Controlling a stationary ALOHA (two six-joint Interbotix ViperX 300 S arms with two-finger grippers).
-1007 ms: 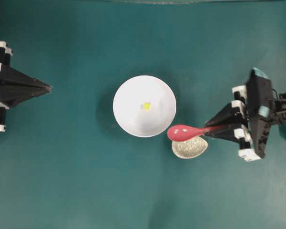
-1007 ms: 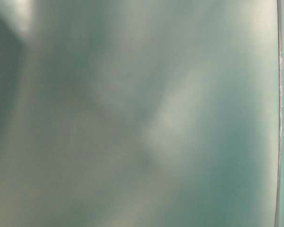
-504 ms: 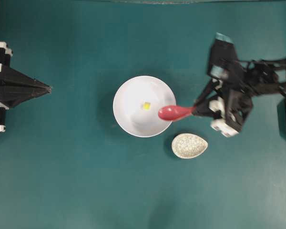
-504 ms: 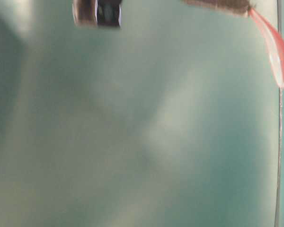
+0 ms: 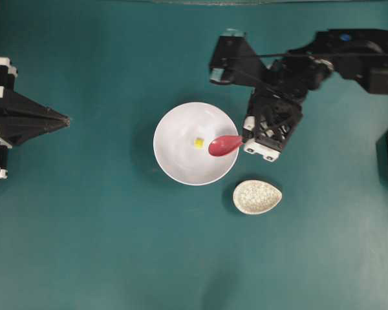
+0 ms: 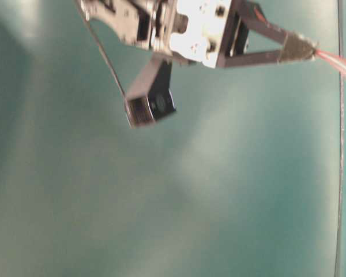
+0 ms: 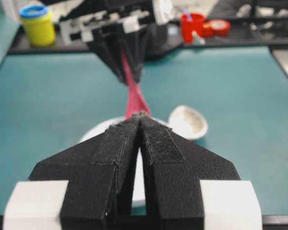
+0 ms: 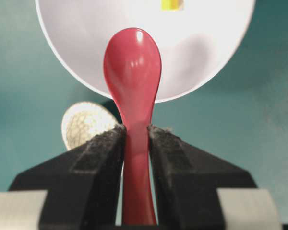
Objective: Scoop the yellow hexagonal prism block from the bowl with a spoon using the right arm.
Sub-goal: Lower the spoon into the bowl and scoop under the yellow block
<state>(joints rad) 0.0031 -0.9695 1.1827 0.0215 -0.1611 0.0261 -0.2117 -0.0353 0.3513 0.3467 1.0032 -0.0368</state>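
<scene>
Looking down from overhead, I see my right gripper [image 5: 246, 137] clamped on the spoon [image 5: 225, 144], its red scoop hanging over the right half of the bowl [image 5: 174, 161]. The yellow hexagonal prism block [image 5: 198, 143] sits on the bowl's floor just left of the scoop tip; I cannot tell whether they touch. A speckled dish [image 5: 257, 197] lies on the teal table [image 5: 103, 245] below and right of the bowl, apart from it. My left gripper [image 5: 66, 119] rests at the left edge, jaws pressed together to a point.

Table level: blurry, but the right gripper [image 6: 303, 49] shows at top, a pink sliver of spoon [image 6: 343, 63] running off frame to the right.

Left wrist: my left gripper [image 7: 140, 116] is together, the spoon [image 7: 133, 96] and right arm straight ahead.

Right wrist: both pads [image 8: 103, 153] pinch the spoon [image 8: 133, 81] handle, scoop over the bowl [image 8: 77, 48], block [image 8: 172, 4] at the top edge.
</scene>
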